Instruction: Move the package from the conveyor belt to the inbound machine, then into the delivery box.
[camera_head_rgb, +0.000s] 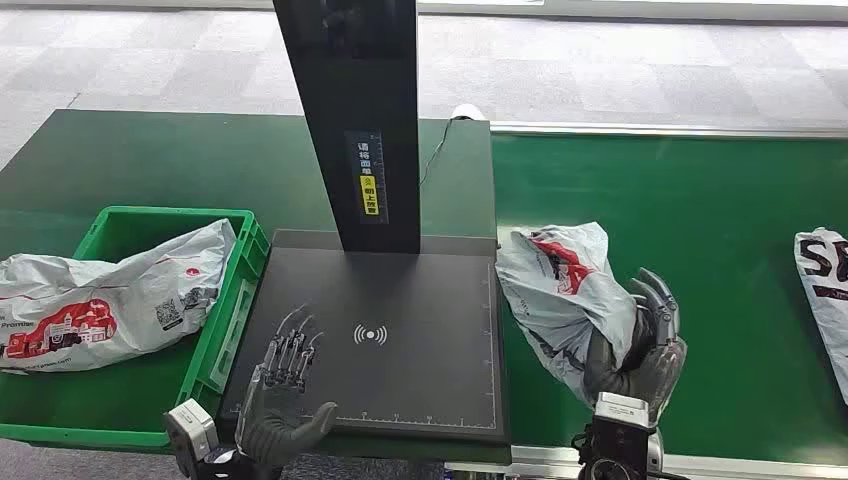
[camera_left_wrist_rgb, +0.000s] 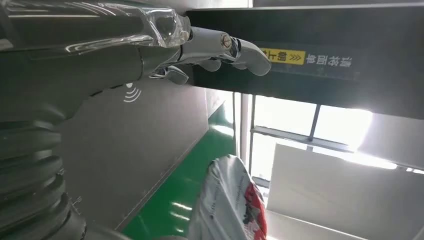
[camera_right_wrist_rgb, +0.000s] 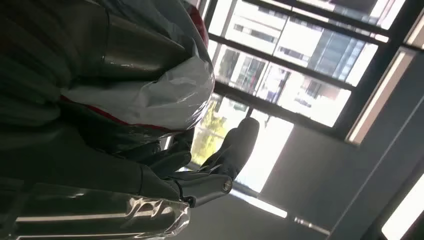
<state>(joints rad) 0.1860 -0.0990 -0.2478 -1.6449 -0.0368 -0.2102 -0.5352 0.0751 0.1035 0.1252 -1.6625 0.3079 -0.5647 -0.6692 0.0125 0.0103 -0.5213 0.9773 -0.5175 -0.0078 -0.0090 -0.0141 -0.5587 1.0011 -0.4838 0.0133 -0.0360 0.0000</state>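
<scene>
Grasping the package (camera_head_rgb: 560, 290) on the conveyor belt (camera_head_rgb: 700, 220), the right hand (camera_head_rgb: 640, 345) wraps its fingers around the bag's lower edge. Left hand (camera_head_rgb: 285, 375) — released, fingers spread — rests over the inbound machine (camera_head_rgb: 420, 370).

We see the left robot hand (camera_head_rgb: 285, 385): dark grey palm, thick grey thumb, slim silver-and-black fingers (camera_head_rgb: 292, 345), and a pale boxy wrist module. The right robot hand (camera_head_rgb: 640, 350) matches, with a white-labelled wrist block, black cables and a ribbed grey cover.
</scene>
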